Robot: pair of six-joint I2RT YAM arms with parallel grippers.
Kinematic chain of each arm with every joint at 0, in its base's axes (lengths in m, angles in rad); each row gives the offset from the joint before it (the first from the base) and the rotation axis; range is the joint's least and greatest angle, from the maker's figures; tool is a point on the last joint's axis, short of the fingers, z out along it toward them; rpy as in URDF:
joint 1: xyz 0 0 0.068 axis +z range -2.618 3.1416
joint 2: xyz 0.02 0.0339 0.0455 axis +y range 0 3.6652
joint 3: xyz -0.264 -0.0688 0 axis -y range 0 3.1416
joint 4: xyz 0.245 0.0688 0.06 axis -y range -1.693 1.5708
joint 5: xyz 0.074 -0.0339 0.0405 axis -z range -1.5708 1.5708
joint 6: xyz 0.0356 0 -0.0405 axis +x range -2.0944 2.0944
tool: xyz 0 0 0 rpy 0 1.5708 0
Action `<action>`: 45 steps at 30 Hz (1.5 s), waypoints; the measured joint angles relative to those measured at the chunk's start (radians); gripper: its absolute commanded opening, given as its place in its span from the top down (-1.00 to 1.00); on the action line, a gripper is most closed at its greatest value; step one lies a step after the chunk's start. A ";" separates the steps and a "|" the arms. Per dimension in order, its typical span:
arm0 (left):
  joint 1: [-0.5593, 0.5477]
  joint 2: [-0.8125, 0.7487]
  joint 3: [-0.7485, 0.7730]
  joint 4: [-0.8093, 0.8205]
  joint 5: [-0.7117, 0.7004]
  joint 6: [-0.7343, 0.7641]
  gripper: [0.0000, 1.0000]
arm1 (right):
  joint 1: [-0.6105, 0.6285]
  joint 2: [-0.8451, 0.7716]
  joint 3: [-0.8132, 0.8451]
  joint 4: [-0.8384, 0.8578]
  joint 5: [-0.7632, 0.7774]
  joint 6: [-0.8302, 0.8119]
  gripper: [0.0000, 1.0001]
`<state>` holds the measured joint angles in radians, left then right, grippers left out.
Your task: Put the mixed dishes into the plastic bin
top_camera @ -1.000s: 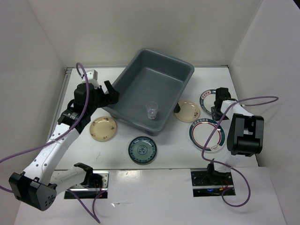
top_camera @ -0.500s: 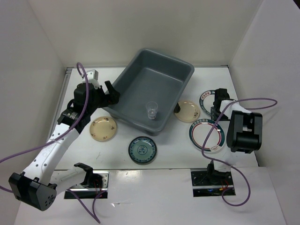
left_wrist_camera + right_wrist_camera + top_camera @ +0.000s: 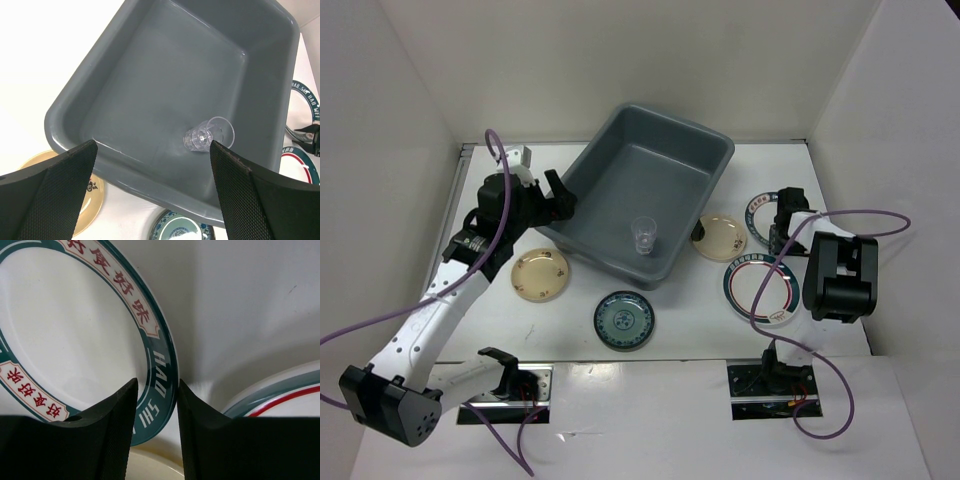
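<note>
clear cup (image 3: 643, 236) upright, mouth up, in bin (image 3: 640, 180)

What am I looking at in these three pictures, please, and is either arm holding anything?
These are two robot arms bolted at a table's near edge, each ending in a two-finger gripper. One picture looks down from above and behind them; the other two come from cameras on the wrists. On the table stands a grey plastic bin with a clear cup inside. Around it lie a beige plate, a teal patterned plate, a second beige plate and a nearer white plate with a banded rim. The left gripper hangs wide open and empty over the bin. The right gripper straddles the rim of the farther white plate; whether it pinches it I cannot tell.
</note>
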<state>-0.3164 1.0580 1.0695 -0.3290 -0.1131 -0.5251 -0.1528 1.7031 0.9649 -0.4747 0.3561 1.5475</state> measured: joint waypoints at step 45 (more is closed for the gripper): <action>0.000 -0.009 -0.008 0.076 0.035 0.003 -1.00 | 0.201 -0.280 0.458 0.074 0.108 -0.420 0.98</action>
<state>-0.3164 1.0489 1.0611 -0.2535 -0.0780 -0.5220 0.0483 1.4235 1.4231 -0.4007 0.4641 1.1275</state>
